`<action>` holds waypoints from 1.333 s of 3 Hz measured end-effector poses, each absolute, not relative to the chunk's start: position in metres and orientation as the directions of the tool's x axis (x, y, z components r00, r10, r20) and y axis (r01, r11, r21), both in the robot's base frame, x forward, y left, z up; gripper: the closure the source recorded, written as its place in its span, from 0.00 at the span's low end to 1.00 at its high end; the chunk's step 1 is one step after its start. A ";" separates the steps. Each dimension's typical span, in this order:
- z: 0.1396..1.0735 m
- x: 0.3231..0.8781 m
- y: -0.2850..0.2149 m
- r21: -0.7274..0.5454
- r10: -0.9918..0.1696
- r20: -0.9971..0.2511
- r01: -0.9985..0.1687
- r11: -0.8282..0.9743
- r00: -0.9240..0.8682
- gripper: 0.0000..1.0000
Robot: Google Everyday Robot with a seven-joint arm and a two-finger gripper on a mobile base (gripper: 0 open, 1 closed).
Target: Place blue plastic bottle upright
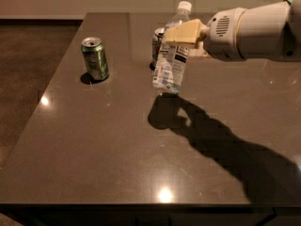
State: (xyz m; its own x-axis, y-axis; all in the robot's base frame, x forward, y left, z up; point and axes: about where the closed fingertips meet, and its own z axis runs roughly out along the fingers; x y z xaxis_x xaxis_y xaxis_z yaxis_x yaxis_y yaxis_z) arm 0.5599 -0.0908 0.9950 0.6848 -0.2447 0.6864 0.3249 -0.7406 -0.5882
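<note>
The blue plastic bottle [171,55] is clear with a white cap and a pale label with a dark panel. It hangs almost upright, slightly tilted, just above the dark table [117,145] near its middle back. My gripper [182,36] comes in from the right and is shut on the bottle's upper body, its tan finger [183,33] lying across it. The bottle's shadow falls on the table just below it.
A green soda can [95,58] stands upright at the back left of the table. A second can [158,45] stands right behind the bottle, mostly hidden by it. The white arm [251,31] spans the right side above the table.
</note>
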 end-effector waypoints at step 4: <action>0.979 0.548 -0.088 -0.359 -0.176 0.918 0.556 -0.749 0.355 1.00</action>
